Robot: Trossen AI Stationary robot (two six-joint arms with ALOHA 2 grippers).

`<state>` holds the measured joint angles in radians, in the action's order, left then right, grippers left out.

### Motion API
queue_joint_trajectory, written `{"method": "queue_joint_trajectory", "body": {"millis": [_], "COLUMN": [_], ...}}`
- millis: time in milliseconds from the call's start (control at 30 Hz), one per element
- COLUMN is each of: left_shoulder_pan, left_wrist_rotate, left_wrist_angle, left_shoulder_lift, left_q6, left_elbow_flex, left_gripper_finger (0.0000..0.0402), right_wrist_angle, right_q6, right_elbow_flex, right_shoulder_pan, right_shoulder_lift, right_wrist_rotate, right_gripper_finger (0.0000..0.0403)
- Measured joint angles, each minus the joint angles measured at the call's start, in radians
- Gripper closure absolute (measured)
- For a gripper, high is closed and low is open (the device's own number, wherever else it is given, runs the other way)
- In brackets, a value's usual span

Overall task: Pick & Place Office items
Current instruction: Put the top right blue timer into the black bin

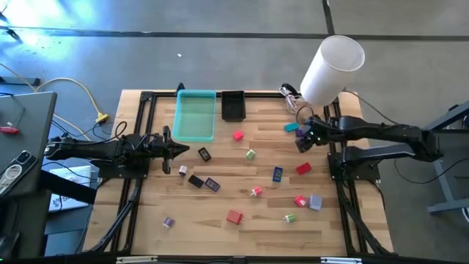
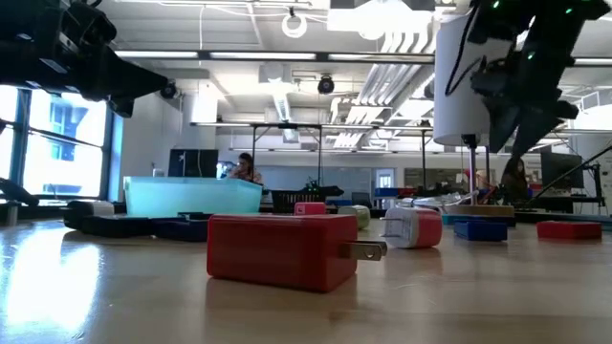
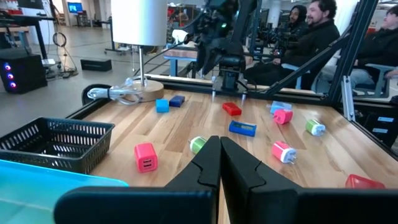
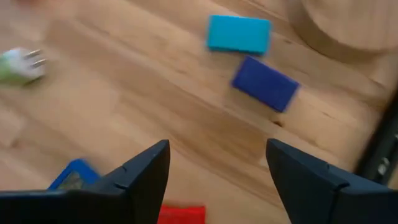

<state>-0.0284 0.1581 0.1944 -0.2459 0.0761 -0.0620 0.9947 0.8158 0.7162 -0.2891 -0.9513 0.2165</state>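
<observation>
Notably, my right pincer (image 1: 303,139) hangs spread and empty above the far right part of the surface (image 1: 220,198), close to the lamp base (image 4: 348,25). Just ahead of its fingertips lie a teal block (image 4: 239,33) and a dark blue block (image 4: 265,83), nearly touching each other; the blue one's long axis runs slantwise to the jaws (I judge a wrist turn is needed). The right arm is clearly nearer. Open wood surrounds the pair except toward the lamp and the frame rail. My left pincer (image 1: 178,150) waits pressed together near the teal tray (image 1: 195,130).
</observation>
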Motion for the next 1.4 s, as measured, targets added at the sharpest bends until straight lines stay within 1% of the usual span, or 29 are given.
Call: {"method": "queue_joint_trajectory", "body": {"millis": [133,233,300,400,500,633,800,1033,1267,1400], "left_shoulder_pan": [0.000,0.000,0.000,0.000,0.000,0.000,0.000,0.000,0.000,0.000], "left_wrist_rotate": [0.000,0.000,0.000,0.000,0.000,0.000,0.000,0.000,0.000,0.000], "left_wrist_angle": [0.000,0.000,0.000,0.000,0.000,0.000,0.000,0.000,0.000,0.000], "left_shoulder_lift": [0.000,0.000,0.000,0.000,0.000,0.000,0.000,0.000,0.000,0.000], "left_q6": [-0.001,-0.007,-0.008,-0.008,-0.021,-0.051,-0.048,-0.047,-0.034,-0.032], "left_elbow_flex": [0.000,0.000,0.000,0.000,0.000,0.000,0.000,0.000,0.000,0.000], "left_gripper_finger": [0.0401,0.0401,0.0401,0.0401,0.0401,0.0401,0.0401,0.0401,0.0401,0.0401], "right_wrist_angle": [-0.001,-0.026,-0.046,-0.080,-0.121,-0.150,-0.173,-0.186,-0.230,-0.241], "right_q6": [0.023,-0.007,-0.055,-0.211,-0.390,-0.503,-0.550,-0.568,-0.681,-0.758], "right_elbow_flex": [0.000,0.000,0.000,0.000,0.000,0.000,0.000,0.000,-0.001,-0.001], "right_shoulder_pan": [-0.103,-0.161,-0.190,-0.214,-0.225,-0.229,-0.229,-0.229,-0.230,-0.230], "right_shoulder_lift": [-0.059,-0.107,-0.141,-0.186,-0.225,-0.260,-0.307,-0.400,-0.485,-0.509], "right_wrist_rotate": [-0.020,-0.028,-0.039,-0.035,-0.035,-0.040,-0.034,0.053,0.083,0.147], "right_gripper_finger": [0.0147,0.0147,0.0147,0.0147,0.0147,0.0147,0.0147,0.0147,0.0147,0.0147]}}
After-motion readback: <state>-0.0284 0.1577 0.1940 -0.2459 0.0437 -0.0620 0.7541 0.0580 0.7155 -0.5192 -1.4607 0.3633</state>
